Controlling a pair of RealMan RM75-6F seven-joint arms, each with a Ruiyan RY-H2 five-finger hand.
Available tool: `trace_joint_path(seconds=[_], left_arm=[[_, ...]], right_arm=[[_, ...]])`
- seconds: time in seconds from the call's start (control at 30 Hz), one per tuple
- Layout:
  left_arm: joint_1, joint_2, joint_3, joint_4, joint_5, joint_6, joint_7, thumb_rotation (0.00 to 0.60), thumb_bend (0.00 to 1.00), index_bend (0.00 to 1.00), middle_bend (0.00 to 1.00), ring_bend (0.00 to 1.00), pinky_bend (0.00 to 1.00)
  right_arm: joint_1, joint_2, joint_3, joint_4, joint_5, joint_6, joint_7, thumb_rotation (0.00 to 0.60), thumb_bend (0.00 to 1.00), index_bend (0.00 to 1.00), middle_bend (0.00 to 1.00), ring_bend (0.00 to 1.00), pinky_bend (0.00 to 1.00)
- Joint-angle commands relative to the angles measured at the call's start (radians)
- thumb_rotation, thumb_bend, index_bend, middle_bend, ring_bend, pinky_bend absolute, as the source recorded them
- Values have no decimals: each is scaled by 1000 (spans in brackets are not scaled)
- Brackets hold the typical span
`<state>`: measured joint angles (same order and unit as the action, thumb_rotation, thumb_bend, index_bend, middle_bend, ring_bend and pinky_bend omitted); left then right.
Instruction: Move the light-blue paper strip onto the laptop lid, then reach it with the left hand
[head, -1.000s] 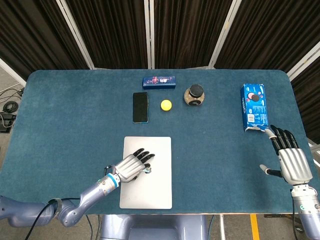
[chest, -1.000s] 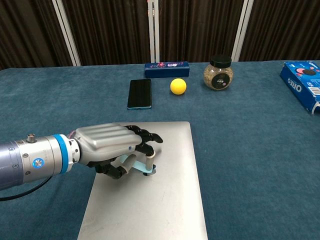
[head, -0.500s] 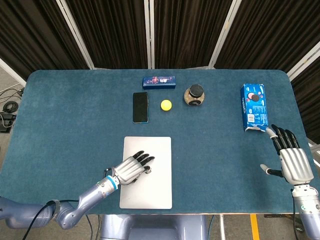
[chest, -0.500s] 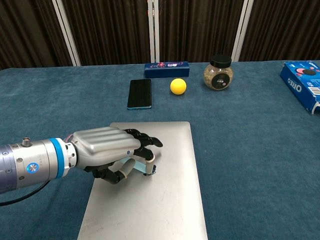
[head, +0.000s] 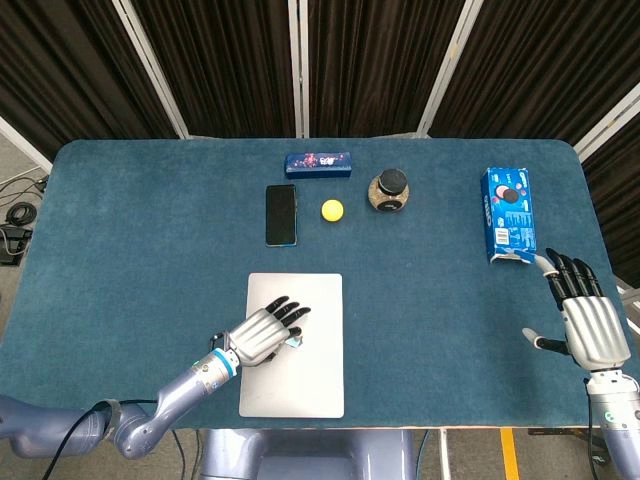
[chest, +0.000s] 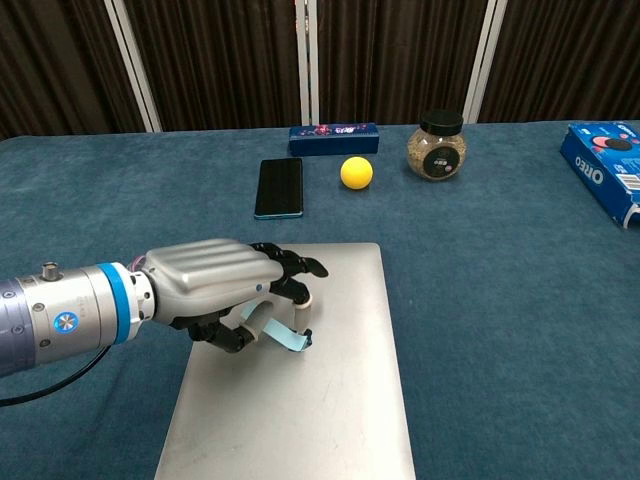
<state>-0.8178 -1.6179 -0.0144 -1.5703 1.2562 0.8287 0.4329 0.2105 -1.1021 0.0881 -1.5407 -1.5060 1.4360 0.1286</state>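
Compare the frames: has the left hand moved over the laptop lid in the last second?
Yes, slightly. The left hand has lifted off the laptop lid, and more of the light-blue paper strip shows beneath it.

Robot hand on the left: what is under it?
Under the left robot hand a light-blue paper strip curls out over the closed laptop lid. The fingers cover its upper part, so whether they pinch it cannot be seen.

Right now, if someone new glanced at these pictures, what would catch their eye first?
Probably the left hand over the silver laptop lid near the table's front edge, with the light-blue paper strip curling under its fingers. Next, the yellow ball stands out at the back, between a dark phone and a jar. The right hand is open, near the blue cookie box.
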Motion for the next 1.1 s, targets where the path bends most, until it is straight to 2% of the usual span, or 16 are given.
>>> trace_joint_path(seconds=[0.03, 0.7, 1.1], left_arm=[[-3, -2, -4, 7, -7, -1, 4, 600, 917, 342, 0, 0, 0], [-12, -46, 15, 47, -29, -27, 30, 600, 917, 342, 0, 0, 0], [-8, -18, 13, 6, -6, -5, 20, 600, 918, 342, 0, 0, 0]], right_arm=[[0, 0, 0, 0, -1, -1, 0, 600, 0, 0, 0, 0, 0], [-4, 1, 8, 2, -1, -4, 4, 600, 0, 0, 0, 0, 0], [-7, 4, 11, 2, -4, -1, 11, 600, 0, 0, 0, 0, 0]])
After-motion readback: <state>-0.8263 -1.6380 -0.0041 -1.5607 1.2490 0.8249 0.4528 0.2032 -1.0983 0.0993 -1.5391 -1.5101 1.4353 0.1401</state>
